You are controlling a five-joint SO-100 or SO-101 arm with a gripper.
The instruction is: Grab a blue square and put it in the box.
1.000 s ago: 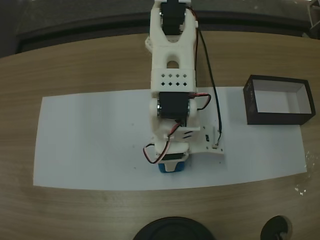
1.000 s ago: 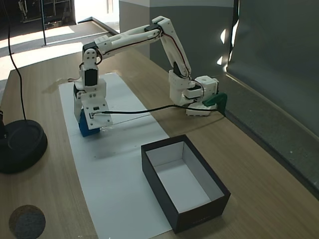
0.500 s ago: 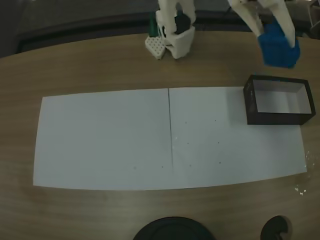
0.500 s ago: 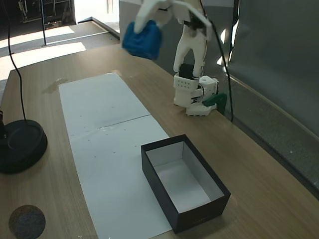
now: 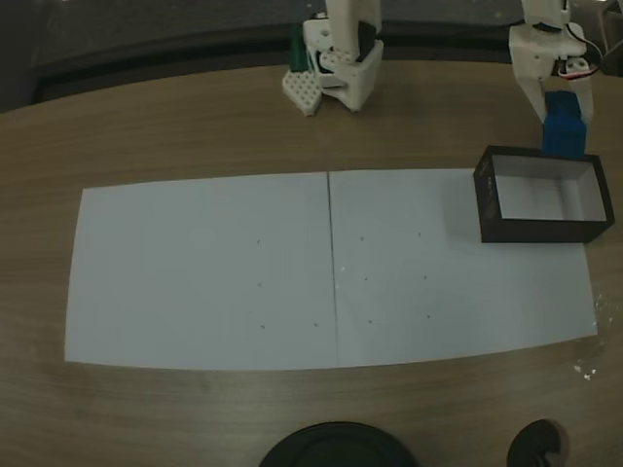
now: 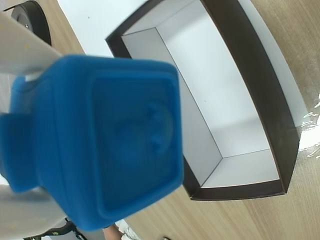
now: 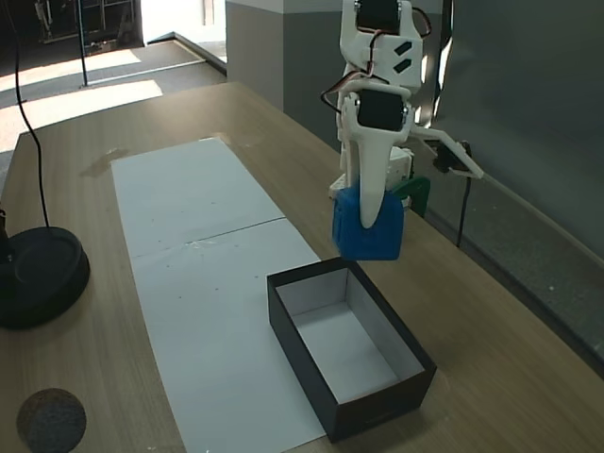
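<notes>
**Cube's in the air, right at the box edge — drop comes next**

So the white two-finger gripper [image 7: 370, 212] has its fingers clamped on the small bright blue cube with rounded edges [image 7: 368, 223], and it's holding it up off the wooden table [image 7: 85, 377]. In the wrist view the blue cube [image 6: 107, 140] takes up the left half of the shot, with the open-topped rectangular box with thin black walls and a pale inside [image 6: 272, 112] lying below and to the right.

In a fixed view from the side, the cube hangs over the box's far short wall [image 7: 311, 274], the end nearest the arm's base. In a fixed view from above, the cube [image 5: 565, 131] sits just past the box's top wall [image 5: 535, 154]. Hard to call from these angles, but I'd say it's over the rim rather than properly over the opening.

Step in hand: carrying, nearly done. Next move probably needs a bit more reach so the cube is clearly over the pale floor, then lower and let go. Release too early and it could clip the wall and bounce onto the white paper sheet [image 5: 204, 272].
</notes>
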